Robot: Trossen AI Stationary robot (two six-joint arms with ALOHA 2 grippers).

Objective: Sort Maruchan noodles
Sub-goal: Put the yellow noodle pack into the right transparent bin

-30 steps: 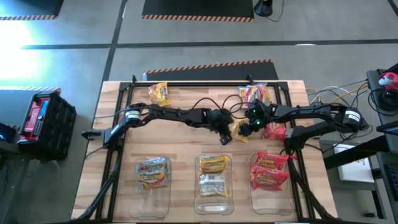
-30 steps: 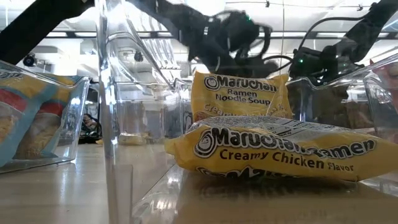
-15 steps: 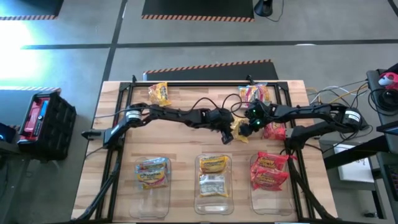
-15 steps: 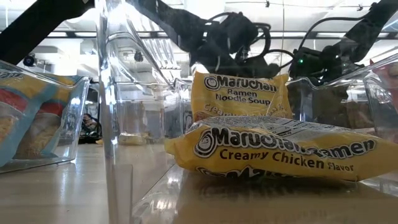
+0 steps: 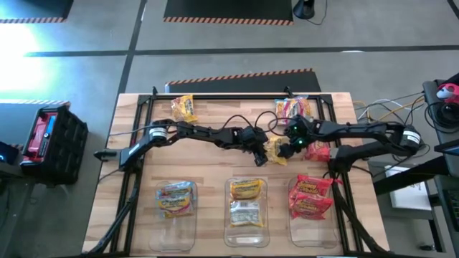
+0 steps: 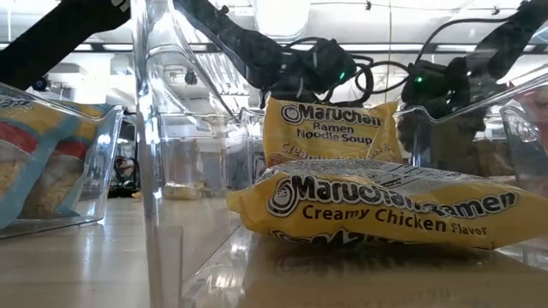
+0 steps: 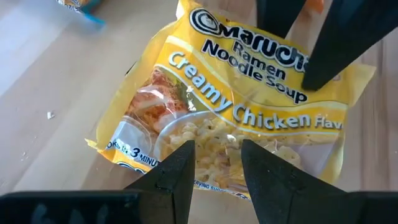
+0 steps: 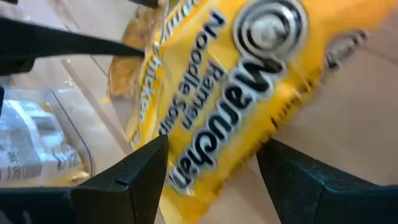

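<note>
A yellow Creamy Chicken Maruchan noodles packet [image 7: 236, 118] lies on the wood in the middle of the table [image 5: 215, 168], between my two grippers [image 5: 275, 147]. My left gripper [image 7: 217, 163] comes at it from the table's left. It slants down, open by a narrow gap, with its fingertips over the packet's near edge. My right gripper [image 8: 211, 168] slants in from the right, part open. Its fingers [image 7: 281, 18] stand over the packet's logo end, which reaches between them. My left gripper has its fingertips [image 7: 180, 171] just over the packet's bottom edge [image 7: 214, 183]; whether they touch it I cannot tell. My right gripper stands astride the packet's logo end [image 8: 205, 149] with room on one side; whether it touches I cannot tell.
Three clear bins stand along the near edge: the left [image 5: 176, 215] holds a blue-multicoloured packet, the middle [image 5: 246, 218] yellow ones, the right [image 5: 310, 218] red ones. Loose packets [image 5: 318, 151] lie at the far left [image 5: 183, 107], far right [image 5: 292, 107] and under the right arm.
My left gripper has come down toward the yellow packet. The right gripper and the packet have kept their place.
</note>
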